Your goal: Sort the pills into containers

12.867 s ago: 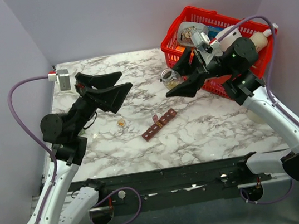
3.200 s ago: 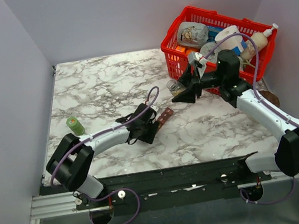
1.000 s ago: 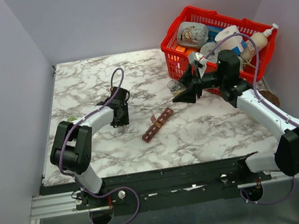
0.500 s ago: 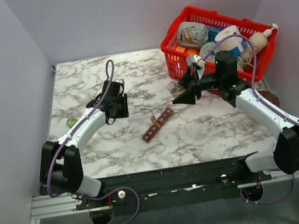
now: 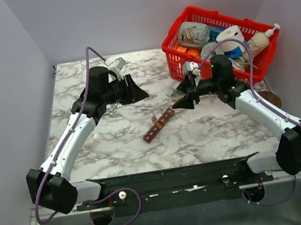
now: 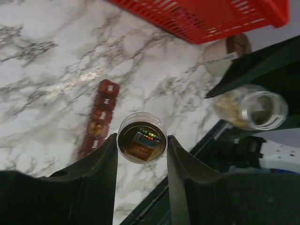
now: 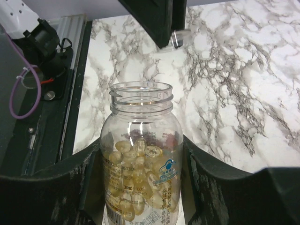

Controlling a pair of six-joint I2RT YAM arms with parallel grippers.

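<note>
Top external view: containers point(image 5: 161, 124) lie flat on marble table point(image 5: 221, 130), between both arms, nearer bases, apart from either pincer. Left gripper point(image 5: 136, 93) raised above table, fingers pinching small round cap point(image 6: 141, 144). Right gripper point(image 5: 185, 97) clamped on open clear bottle point(image 7: 140, 140), upright in right wrist view. Pills point(image 7: 136, 180) heaped inside, filling lower half. Red basket point(image 5: 172, 58) just behind right gripper.

From where I stand there's 1 dark red strip of containers point(image 5: 161, 125), 1 open clear bottle point(image 7: 140, 164), 1 round cap point(image 6: 141, 137), 1 red basket point(image 5: 176, 26) and 2 robot arms point(image 5: 72, 136). The pills point(image 7: 136, 180) are heaped too thickly to count.
</note>
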